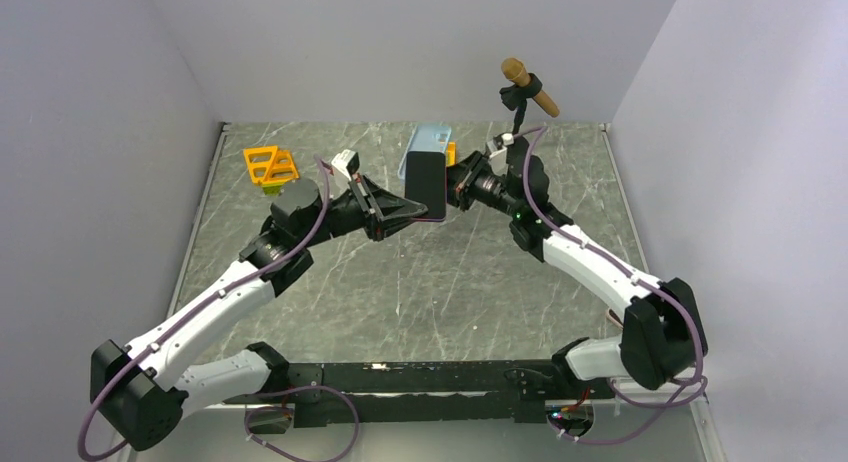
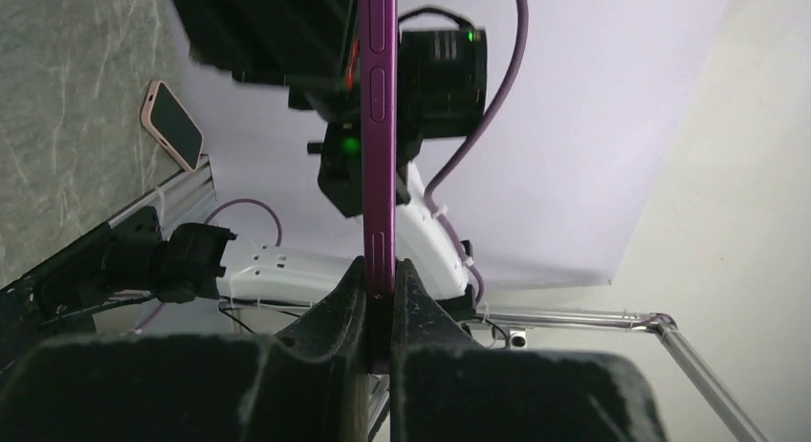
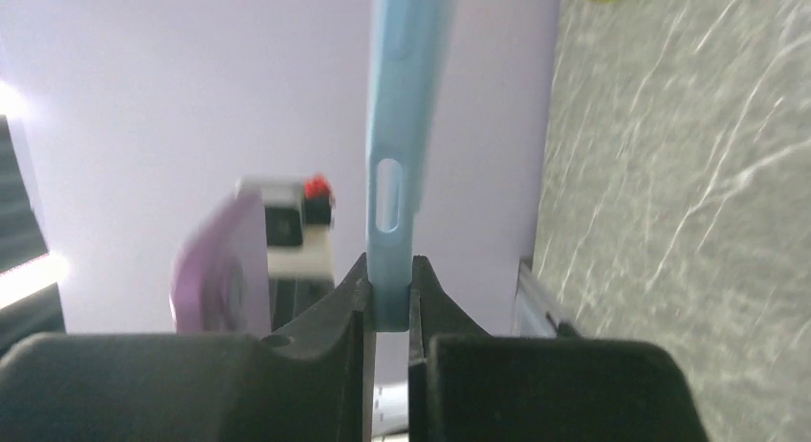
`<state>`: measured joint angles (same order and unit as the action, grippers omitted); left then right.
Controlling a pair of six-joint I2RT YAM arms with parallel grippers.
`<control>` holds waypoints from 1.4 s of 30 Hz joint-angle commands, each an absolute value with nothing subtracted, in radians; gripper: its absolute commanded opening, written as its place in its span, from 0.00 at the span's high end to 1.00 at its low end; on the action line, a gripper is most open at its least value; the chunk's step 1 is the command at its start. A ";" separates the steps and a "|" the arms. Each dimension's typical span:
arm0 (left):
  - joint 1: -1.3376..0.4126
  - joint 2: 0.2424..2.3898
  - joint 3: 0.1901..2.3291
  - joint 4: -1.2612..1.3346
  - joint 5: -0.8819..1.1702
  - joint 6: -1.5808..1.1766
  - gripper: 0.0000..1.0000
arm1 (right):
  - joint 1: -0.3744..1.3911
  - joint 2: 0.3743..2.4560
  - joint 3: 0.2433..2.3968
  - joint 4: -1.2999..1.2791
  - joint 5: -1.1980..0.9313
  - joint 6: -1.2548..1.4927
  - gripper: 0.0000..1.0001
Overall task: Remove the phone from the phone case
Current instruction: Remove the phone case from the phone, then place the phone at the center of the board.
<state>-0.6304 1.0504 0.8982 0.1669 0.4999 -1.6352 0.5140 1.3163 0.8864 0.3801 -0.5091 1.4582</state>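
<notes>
**Phone and case held apart above mid-table**

The 2 arms meet over the far middle of the table [image 1: 450, 282]. The left gripper [image 2: 381, 281] is clamped tight on the bottom edge of the purple phone [image 2: 379, 126]. In its wrist view the phone shows edge-on, with its long axis running straight away from the fingers and its side buttons facing the camera. From above, the phone shows a broad dark face. Its long side runs up the frame, from the left gripper's tips toward the back wall.

The right gripper [image 3: 387, 291] is pinched closed on 1 end of the light blue phone case [image 3: 402, 98]. The case is also seen edge-on, and its length extends directly away from the fingers. A slot cut-out sits in its side just beyond the fingertips. In that wrist view the phone is a blurred purple shape off to the left, clear of the case. From above, the case's far end shows past the phone's top edge.

An orange rack [image 1: 270, 165] lies on the table at the far left.
</notes>
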 commanded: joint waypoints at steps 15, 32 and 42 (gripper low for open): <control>-0.667 0.820 0.409 0.289 0.486 -1.257 1.00 | 0.298 1.333 1.116 -0.445 -0.556 0.754 1.00; -0.957 0.633 -0.098 0.441 0.123 -1.389 1.00 | 0.303 1.195 0.871 -0.362 -0.642 0.803 1.00; -1.040 0.700 -0.014 0.232 0.040 -1.463 1.00 | 0.327 1.197 0.901 -0.353 -0.649 0.816 1.00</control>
<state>-1.0241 0.6586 0.0105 0.2634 0.0883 -1.3975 0.3161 1.2118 0.8577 -0.4015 -0.6228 0.7998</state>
